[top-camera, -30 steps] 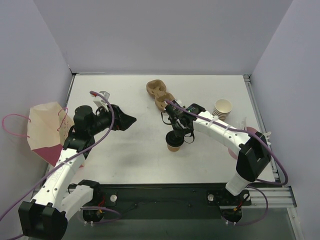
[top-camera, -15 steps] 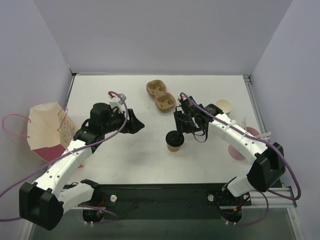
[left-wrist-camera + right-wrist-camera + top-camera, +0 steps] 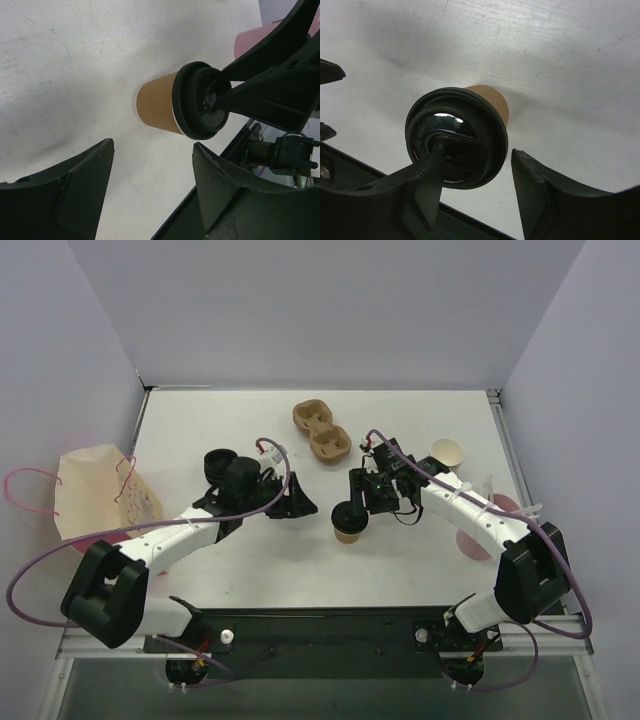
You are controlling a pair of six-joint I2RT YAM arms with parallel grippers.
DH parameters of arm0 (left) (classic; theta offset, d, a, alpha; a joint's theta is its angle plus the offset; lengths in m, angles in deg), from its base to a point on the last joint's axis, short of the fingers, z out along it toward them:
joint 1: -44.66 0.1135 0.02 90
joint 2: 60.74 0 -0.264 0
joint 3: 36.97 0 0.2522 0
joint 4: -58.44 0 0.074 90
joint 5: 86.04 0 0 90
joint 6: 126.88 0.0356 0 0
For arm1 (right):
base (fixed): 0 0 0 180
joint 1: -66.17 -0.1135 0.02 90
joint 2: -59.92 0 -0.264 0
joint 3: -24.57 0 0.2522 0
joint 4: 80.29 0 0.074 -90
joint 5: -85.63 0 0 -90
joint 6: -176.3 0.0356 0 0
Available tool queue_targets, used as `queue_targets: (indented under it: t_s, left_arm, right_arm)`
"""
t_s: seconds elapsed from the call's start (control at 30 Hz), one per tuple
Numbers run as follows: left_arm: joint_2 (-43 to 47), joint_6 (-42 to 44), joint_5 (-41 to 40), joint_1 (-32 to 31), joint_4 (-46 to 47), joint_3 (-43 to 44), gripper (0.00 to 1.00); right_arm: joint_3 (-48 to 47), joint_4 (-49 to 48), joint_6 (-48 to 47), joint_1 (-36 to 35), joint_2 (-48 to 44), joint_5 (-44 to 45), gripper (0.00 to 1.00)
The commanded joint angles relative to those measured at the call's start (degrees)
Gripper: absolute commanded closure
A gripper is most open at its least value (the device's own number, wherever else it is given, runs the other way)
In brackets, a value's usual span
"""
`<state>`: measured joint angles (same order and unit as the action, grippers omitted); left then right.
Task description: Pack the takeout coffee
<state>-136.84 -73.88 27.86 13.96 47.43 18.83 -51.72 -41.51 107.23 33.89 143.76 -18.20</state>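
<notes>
01 – paper bag (image 3: 95, 502), pale, pink cord handles: laid at the far left edge of the surface (image 3: 250, 570), mouth open, well apart from every other entry

02 – left claw (image 3: 152, 150): jaws spread wide, nothing held between them; pointed at the side of the cup from the left, near it but not touching

03 – cup carrier (image 3: 322, 432), moulded pulp, two wells seen, both empty: set toward the back of the surface, behind the cup and apart from it

04 – takeout coffee (image 3: 349, 522), brown kraft cup under a black lid (image 3: 470, 115): stood upright near the middle of the surface, between the two claws, in no well and in no bag

05 – right claw (image 3: 365, 495): jaws parted to a middling width, no grip on the cup; one finger (image 3: 420, 180) is seen across the top of the lid, the other is held clear of the rim. Whether the first finger touches the lid cannot be told

06 – stack of lidless tan cups (image 3: 447, 453): right rear, not wanted for this step

Handling note, judged: the step is taken to be a closing of both claws at the lid of the cup. The right claw should be kept at the lid and closed together with the left, so that the lid is not dragged or popped. The left jaws should be centred on the lid and closed gently, since thin paper is easily crushed. The cup should be kept upright throughout and later lowered squarely into a carrier well
</notes>
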Motion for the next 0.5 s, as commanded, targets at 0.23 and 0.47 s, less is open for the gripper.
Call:
queue_targets:
  t_s: [0.23,0.47]
  left_arm:
    - [-7.3,-4.9,2.0,-4.5,15.4,-1.7,0.32]
    - [-10.8,-5.3,3.2,-5.8,18.9,-1.7,0.36]
  right_arm:
    - [8.5,-6.6,2.4,-0.2,-2.1,-4.1,0.55]
    - [10.3,-7.9,2.5,-0.1,-2.4,-3.5,0.57]
